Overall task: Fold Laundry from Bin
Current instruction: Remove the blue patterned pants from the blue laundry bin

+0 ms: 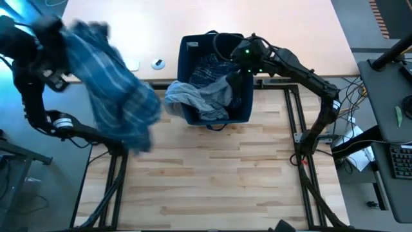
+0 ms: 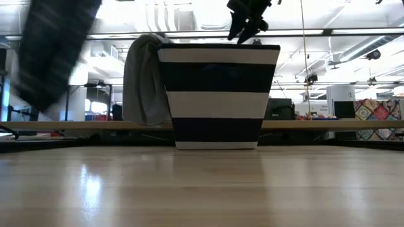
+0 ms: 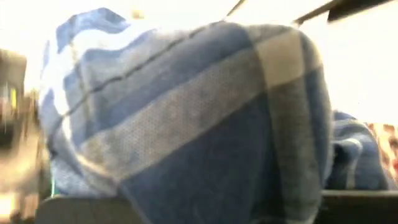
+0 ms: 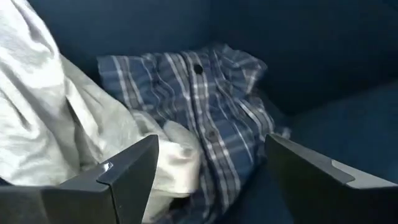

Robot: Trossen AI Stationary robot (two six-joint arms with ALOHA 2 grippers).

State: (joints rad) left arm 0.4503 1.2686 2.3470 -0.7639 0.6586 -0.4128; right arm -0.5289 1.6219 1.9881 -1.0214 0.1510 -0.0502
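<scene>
The right hand hangs with its fingers part open just above the bin, at centre top of the overhead picture, holding nothing. Between and just beyond its fingers lies a plaid shirt, with a grey T-shirt bunched beside it and spilling over the bin's rim. To do this pick well, I would lower straight onto a raised fold of the plaid shirt, keep clear of the grey cloth so only one garment comes up, and close before lifting. The left hand, at upper left of the overhead picture, is clamped on plaid trousers, which hang in the air well apart from the bin, above the tabletop.
</scene>
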